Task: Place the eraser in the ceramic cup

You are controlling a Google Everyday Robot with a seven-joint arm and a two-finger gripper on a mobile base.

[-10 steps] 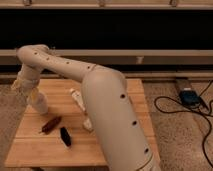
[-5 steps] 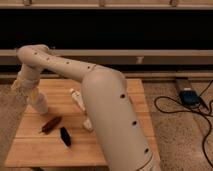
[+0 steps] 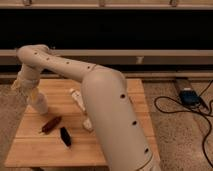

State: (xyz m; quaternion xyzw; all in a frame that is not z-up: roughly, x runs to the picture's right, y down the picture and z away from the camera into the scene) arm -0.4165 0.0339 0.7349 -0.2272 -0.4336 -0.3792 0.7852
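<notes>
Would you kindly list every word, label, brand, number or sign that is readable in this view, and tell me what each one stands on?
No text can be read anywhere in this view.
The eraser, the ceramic cup, the wooden table and the robot arm: no markings show.
The gripper, just above the cup at the table's left side: none either.
The blue device on the floor at right: too small to tell.

No text, label, brand or number can be read on the table (image 3: 30, 150), the ceramic cup (image 3: 39, 104), the eraser (image 3: 65, 136) or the blue box (image 3: 189, 96) on the floor, which seems unmarked from here. The gripper (image 3: 30, 91) sits just above the ceramic cup, at the table's left side.
</notes>
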